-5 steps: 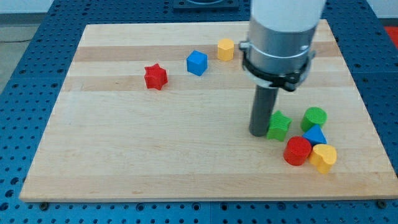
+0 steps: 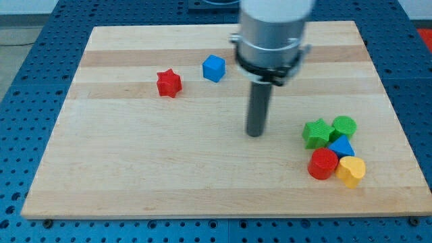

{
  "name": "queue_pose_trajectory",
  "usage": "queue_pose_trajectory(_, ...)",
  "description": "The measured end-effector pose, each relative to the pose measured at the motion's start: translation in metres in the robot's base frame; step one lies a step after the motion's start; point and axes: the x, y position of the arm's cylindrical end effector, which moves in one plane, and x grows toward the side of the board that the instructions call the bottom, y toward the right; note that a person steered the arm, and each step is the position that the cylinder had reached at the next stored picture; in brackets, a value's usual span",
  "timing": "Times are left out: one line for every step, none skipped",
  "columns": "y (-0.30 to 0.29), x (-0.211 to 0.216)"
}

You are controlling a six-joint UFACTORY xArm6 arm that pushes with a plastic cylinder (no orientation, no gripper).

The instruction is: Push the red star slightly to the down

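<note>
The red star lies on the wooden board at the upper left of middle. A blue cube sits just to its right and a little higher. My tip rests on the board near the middle, well to the right of and below the red star, not touching any block. The arm's grey body hides the board's upper middle, where a yellow block stood.
A cluster sits at the lower right: a green star, a green cylinder, a blue triangular block, a red cylinder and a yellow heart. The blue perforated table surrounds the board.
My tip has moved left and slightly up, away from the green star. The green star now sits a little further right, against the cluster. The arm now covers the yellow block.
</note>
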Motion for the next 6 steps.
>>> queue_pose_trajectory(-0.073,-0.017)
queue_pose_trajectory(-0.142,-0.034)
queue_pose_trajectory(-0.193,-0.064)
queue_pose_trajectory(-0.204,-0.106)
queue_pose_trajectory(-0.174,-0.13)
queue_pose_trajectory(-0.134,-0.129)
